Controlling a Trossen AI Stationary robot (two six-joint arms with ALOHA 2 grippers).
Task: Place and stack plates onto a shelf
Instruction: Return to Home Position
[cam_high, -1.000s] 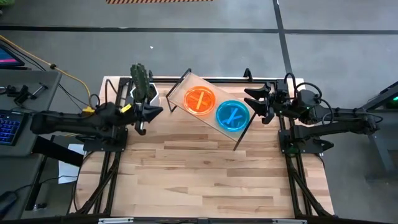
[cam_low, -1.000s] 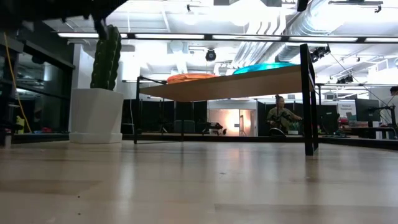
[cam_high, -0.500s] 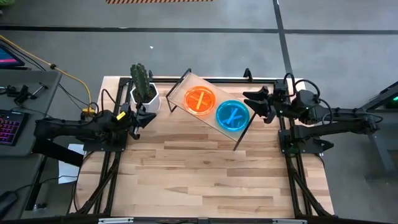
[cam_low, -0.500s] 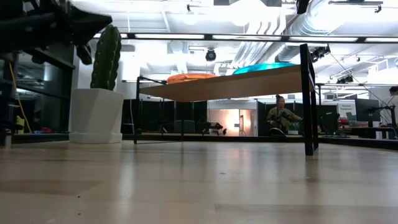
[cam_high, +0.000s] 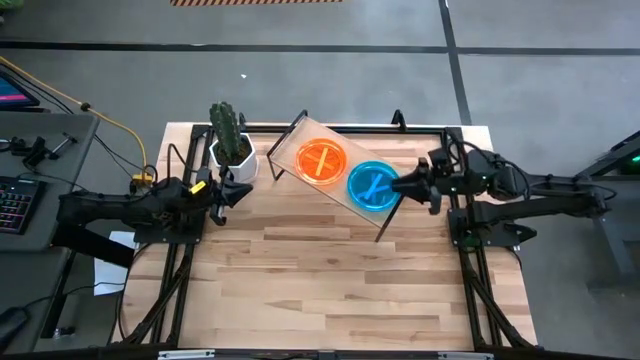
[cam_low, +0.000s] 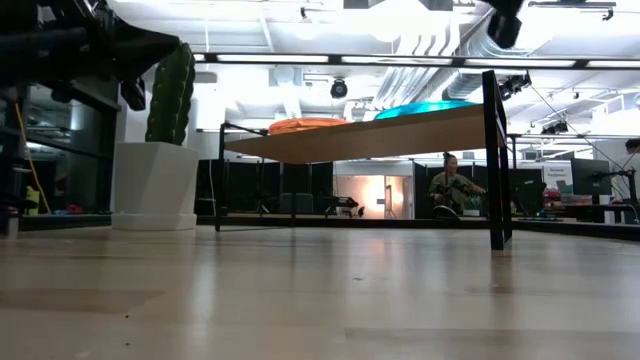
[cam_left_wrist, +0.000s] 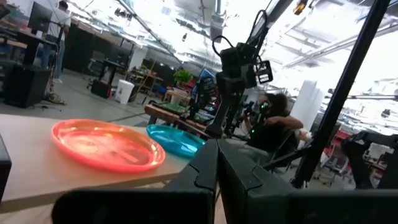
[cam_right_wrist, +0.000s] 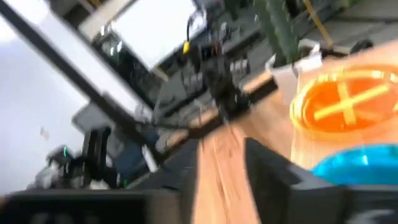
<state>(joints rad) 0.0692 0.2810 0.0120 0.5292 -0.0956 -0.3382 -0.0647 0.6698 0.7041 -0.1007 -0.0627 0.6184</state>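
The shelf (cam_high: 340, 195), a light-wood board on black wire legs, stands slantwise at the table's far side. An orange-red plate (cam_high: 322, 160) and a teal-blue plate (cam_high: 373, 186) lie side by side on it; whether more plates lie under them I cannot tell. Both also show in the left wrist view, orange-red plate (cam_left_wrist: 106, 144) and teal-blue plate (cam_left_wrist: 174, 139). My left gripper (cam_high: 228, 191) is shut and empty, left of the shelf beside the cactus pot. My right gripper (cam_high: 403, 186) is closing and still empty, just right of the teal-blue plate, pointing at it.
A cactus in a white pot (cam_high: 230, 143) stands at the far left corner, just beyond my left gripper. The wooden tabletop (cam_high: 330, 280) in front of the shelf is bare. A person sits in the room beyond the table (cam_low: 447, 185).
My left arm has sunk beside the cactus pot and moved a little toward the table's near edge, then held still. My right gripper has swung a little toward the near edge, rolled about its wrist, and now points at the teal-blue plate. The plates and shelf have stayed put.
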